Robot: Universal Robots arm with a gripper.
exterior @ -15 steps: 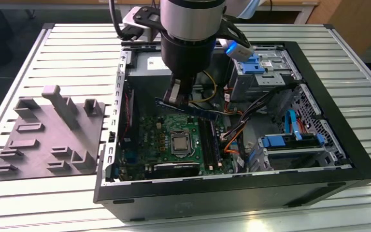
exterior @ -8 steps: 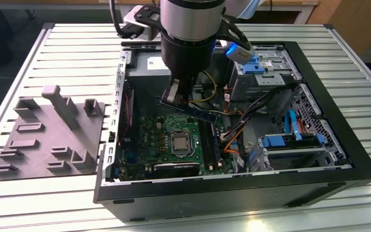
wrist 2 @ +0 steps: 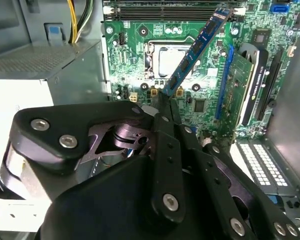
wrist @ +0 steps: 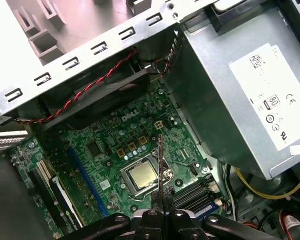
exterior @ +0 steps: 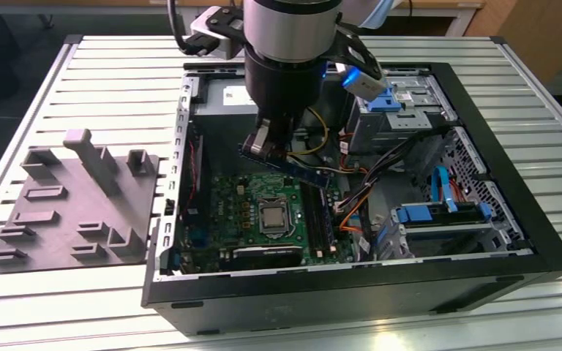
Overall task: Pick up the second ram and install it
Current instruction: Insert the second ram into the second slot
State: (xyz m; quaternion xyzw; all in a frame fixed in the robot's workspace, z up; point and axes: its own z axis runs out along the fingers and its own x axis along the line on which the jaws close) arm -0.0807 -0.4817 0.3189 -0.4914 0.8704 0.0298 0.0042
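Black metal fingers [wrist 2: 166, 145] of the gripper [wrist 2: 162, 102] are pressed together on one end of the second ram [wrist 2: 195, 50], clamping the thin stick by its flat faces. In the second wrist view the stick reaches away from the jaws at a slant, blue-green with a row of dark chips, and its far end lies towards the black memory slots [wrist 2: 170, 10] at the board's edge. In the first wrist view it appears edge-on as a narrow dark line rising from the fingertips, with the silver-capped processor socket [wrist: 142, 175] just beside that line.

The stick hangs in the air above the green motherboard [exterior: 232, 205], not touching it. In the exterior view it is tilted, its free end lower and towards the exterior view's right.

Around the board stands the open black computer case [exterior: 359, 274], lying on its side, with the arm reaching down into it. A grey metal power supply [wrist: 230, 85] sits beside the board, and a twisted red-and-black wire [wrist: 85, 90] runs along the case wall. Outside the case, on the exterior view's left, the grey holder tray [exterior: 66, 219] rests on the slatted metal table [exterior: 115, 73].
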